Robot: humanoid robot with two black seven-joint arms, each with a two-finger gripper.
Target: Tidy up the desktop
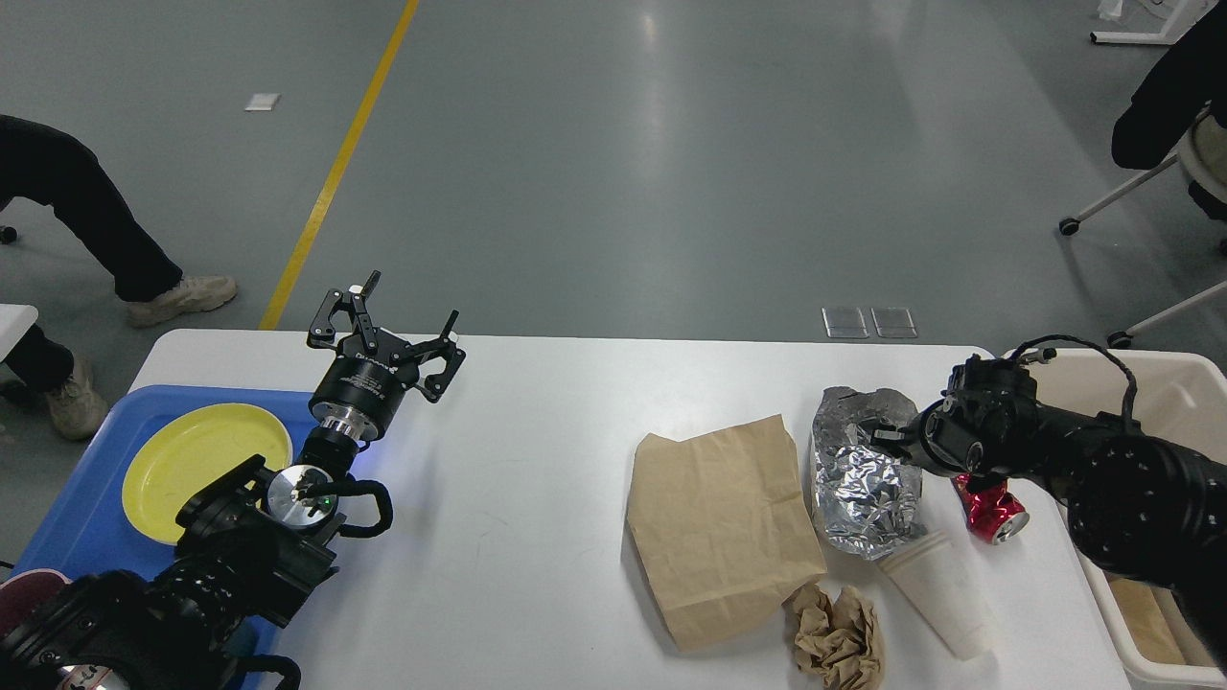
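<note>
The white desktop [537, 537] carries litter on its right half. A flat brown paper bag [719, 527] lies beside a crumpled sheet of silver foil [863, 489]. A crushed red can [992, 508], a tipped white paper cup [939, 594] and a ball of crumpled brown paper [839, 637] lie close by. My right gripper [887, 441] is low against the foil's upper right part; it is dark and its fingers cannot be told apart. My left gripper [407, 305] stands open and empty above the table's far left edge.
A blue tray [86, 517] holding a yellow plate [206, 465] sits at the left edge. A beige bin [1122, 613] with paper waste stands along the right side. A person's legs [86, 220] are beyond the far left corner, and a chair [1150, 192] at the far right.
</note>
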